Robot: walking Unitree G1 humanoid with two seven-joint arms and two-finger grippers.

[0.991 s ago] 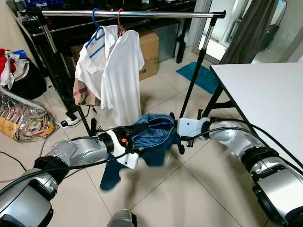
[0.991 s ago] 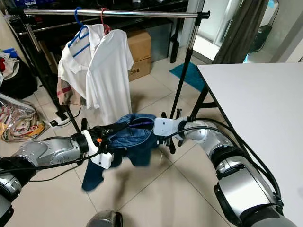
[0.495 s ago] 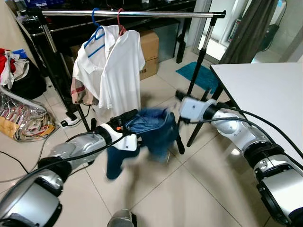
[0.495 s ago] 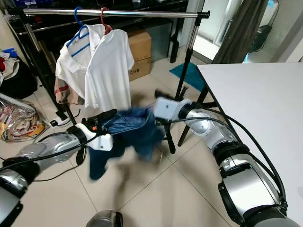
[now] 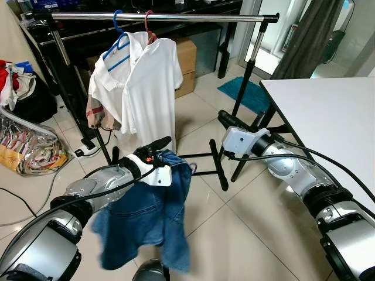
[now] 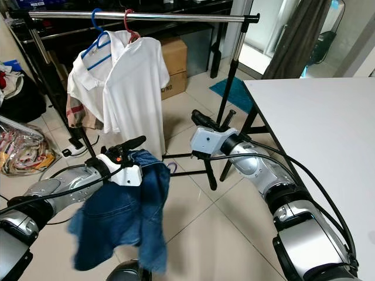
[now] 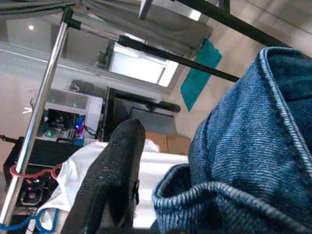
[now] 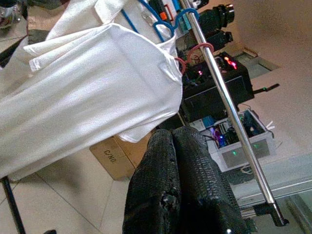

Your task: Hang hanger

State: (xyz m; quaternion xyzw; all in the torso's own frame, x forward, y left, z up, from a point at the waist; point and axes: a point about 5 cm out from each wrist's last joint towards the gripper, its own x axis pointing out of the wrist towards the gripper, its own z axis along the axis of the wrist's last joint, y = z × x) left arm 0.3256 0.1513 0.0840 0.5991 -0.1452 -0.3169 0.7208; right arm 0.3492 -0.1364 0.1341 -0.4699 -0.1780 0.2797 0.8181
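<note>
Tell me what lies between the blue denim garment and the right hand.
In the left eye view, only tiled floor and the rack's black base bars separate the blue denim garment from the right hand.

Pretty clearly a lived-in home, probably a spare or laundry room: tiled floor (image 5: 246, 234), a clothes rail (image 5: 158, 17) with white shirts (image 5: 149, 88) on hangers, cardboard boxes (image 5: 184, 64), a heap of bagged clothes (image 5: 26, 146), a teal mat (image 5: 252, 93) by the doorway.

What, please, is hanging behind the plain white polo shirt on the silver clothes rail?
Behind the white polo shirt on the rail hangs a second white shirt on a blue hanger; its right side is covered.
</note>
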